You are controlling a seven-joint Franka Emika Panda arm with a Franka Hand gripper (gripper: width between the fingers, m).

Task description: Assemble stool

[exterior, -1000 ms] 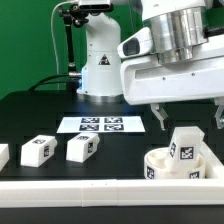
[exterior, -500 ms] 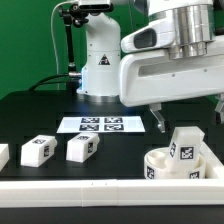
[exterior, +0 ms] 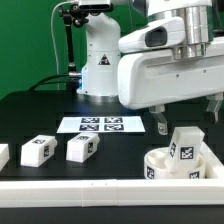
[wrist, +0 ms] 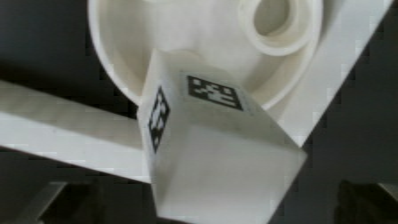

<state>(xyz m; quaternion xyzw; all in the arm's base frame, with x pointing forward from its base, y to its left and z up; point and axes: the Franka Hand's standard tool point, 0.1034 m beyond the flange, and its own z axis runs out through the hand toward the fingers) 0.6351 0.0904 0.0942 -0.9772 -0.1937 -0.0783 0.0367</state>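
Observation:
The white round seat disc (exterior: pixel 160 167) lies at the front right of the exterior view, against the front rail. One white tagged leg (exterior: pixel 184 144) stands upright on it. My gripper (exterior: pixel 188 120) hangs just above that leg, open, with its fingers (exterior: pixel 160 122) spread wide to either side and nothing held. In the wrist view the leg (wrist: pixel 214 130) fills the middle, with the seat disc (wrist: pixel 178 40) behind it and my gripper (wrist: pixel 210 208) straddling it, its dark fingertips (wrist: pixel 39 200) clear of the leg. Two loose legs (exterior: pixel 37 150) (exterior: pixel 82 148) lie at the exterior view's left.
A third loose leg (exterior: pixel 2 155) shows partly at the exterior view's left edge. The marker board (exterior: pixel 100 124) lies flat at mid-table. A long white rail (exterior: pixel 90 190) borders the front. The arm's white base (exterior: pixel 98 65) stands at the back.
My gripper has kept its height and place, staying open. The upright leg, the seat and the loose legs have not moved.

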